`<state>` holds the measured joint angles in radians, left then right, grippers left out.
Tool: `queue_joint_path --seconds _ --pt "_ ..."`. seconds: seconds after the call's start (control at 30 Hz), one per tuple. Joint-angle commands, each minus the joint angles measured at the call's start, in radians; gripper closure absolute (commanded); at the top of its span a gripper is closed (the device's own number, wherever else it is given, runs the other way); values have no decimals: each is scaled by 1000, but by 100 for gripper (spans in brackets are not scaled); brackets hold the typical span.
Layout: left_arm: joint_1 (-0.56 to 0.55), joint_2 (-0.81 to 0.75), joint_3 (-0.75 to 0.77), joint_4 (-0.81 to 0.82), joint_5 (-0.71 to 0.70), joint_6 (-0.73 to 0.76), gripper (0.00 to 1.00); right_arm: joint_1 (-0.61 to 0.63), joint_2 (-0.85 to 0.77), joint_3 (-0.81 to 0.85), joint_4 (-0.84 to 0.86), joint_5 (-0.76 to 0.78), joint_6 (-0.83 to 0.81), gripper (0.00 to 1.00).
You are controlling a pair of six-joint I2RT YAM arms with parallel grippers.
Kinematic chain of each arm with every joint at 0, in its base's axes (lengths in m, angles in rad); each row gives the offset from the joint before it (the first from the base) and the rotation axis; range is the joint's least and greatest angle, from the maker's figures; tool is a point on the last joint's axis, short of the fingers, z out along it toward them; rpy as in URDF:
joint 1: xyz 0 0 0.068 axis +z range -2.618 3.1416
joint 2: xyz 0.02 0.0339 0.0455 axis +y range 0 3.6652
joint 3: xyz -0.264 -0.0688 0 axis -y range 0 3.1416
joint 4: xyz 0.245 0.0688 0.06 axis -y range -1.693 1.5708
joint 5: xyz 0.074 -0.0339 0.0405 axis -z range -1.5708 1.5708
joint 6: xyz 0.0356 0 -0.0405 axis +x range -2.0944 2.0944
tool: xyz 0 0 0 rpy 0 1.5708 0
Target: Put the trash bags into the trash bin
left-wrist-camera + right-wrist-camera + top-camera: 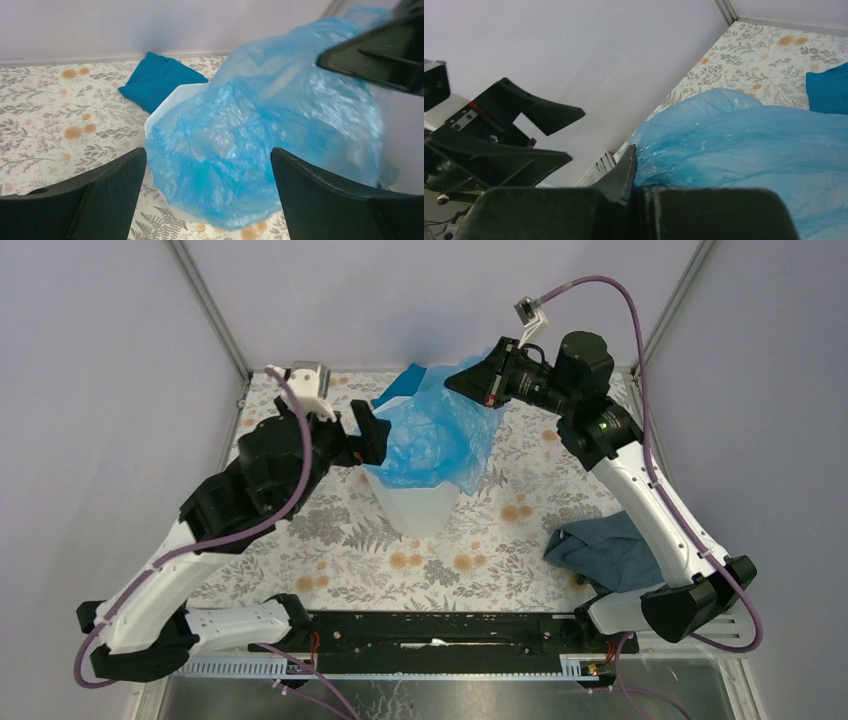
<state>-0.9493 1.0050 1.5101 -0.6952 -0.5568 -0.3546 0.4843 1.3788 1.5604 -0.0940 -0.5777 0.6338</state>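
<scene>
On the left, the left gripper (376, 437) hangs just beside the bin (415, 508), above the level of its rim. Its jaws are spread wide and hold nothing. From the left wrist view the two fingers (100, 195) frame the heap of plastic without touching it.

Behind the bin, near the back wall, a folded teal cloth (403, 386) lies flat on the flowered counter (500, 540).

The white bin stands upright near the middle of the counter. The light-blue plastic bag (435, 435) is draped across its mouth. The film bulges above the rim and stretches toward the right gripper, leaving most of the bin's front bare.

The bag's upper right corner rises to the right gripper (462, 381), which hovers above and just right of the bin. Its jaws are pressed together, pinching the edge of the film.

Further right, near the right arm's base, a crumpled grey-blue cloth (600, 550) rests on the counter, well apart from the bin.
</scene>
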Motion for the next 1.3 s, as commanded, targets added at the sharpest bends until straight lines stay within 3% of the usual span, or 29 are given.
queue_joint_path --seconds 0.0,0.13,0.3,0.43,0.6,0.83,1.07,1.17,1.27 --pt "56 140 60 -9 29 -8 1 6 -52 23 7 4 -50 100" --pt "90 274 81 62 128 -22 13 7 -60 18 27 -11 -42 100" --pt "90 363 -32 188 181 -79 30 7 -68 -23 85 -29 12 100" --pt "90 390 -87 196 188 -108 35 12 -48 -39 126 -37 21 100" --pt "91 309 -74 193 171 -74 32 45 -1 -32 68 -34 -25 100" --pt "92 171 -54 113 160 -23 18 131 63 37 -20 52 -87 100" --pt "105 11 -144 58 20 -26 12 156 93 81 -39 74 -64 100" --pt "169 28 -160 6 -14 -66 9 183 114 101 -41 74 -51 100" --pt "295 55 -201 7 101 -82 12 199 139 103 -46 59 -27 100"
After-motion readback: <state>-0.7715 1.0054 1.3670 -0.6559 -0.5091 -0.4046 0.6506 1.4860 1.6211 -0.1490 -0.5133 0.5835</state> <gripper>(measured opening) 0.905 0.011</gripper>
